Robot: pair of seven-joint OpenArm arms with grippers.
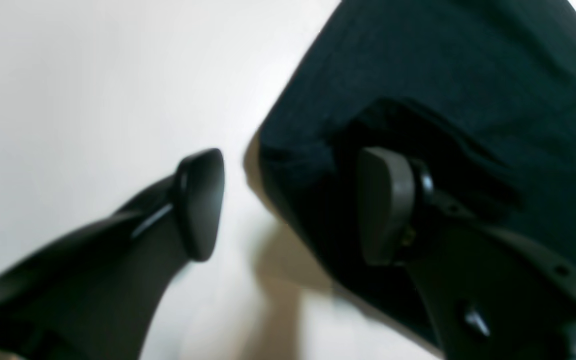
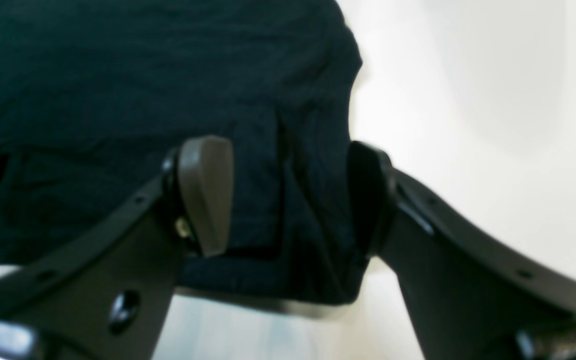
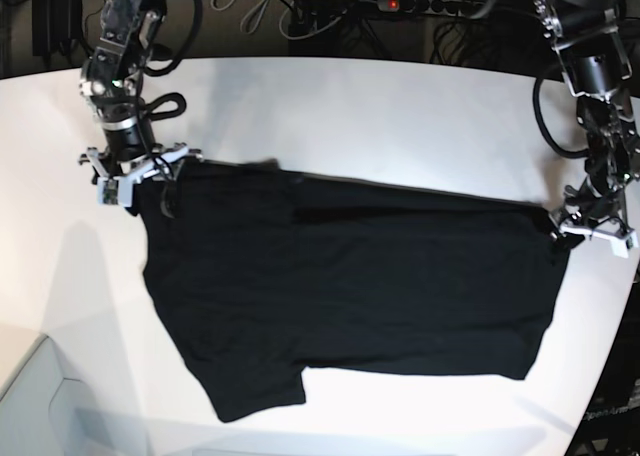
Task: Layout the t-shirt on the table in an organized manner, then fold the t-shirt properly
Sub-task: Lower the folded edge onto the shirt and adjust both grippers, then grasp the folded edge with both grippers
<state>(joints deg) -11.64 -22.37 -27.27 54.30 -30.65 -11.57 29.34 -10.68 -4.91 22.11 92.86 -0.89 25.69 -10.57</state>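
White table [image 3: 400, 106] carries the t-shirt [image 3: 350, 286], spread flat across the middle. Layout step looks nearly done. Left gripper [image 1: 290, 205] and right gripper [image 2: 288, 195] both open, straddling opposite edges, holding nothing. Next: close, pull taut, fold.

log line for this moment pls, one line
phase: layout | shirt: spread on table, partly folded | left gripper: open, at shirt corner | right gripper: open, straddling shirt edge

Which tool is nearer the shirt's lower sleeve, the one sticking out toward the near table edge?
Left. The left tool sits at the t-shirt's far corner on the sleeve end; the right tool is at the opposite end.
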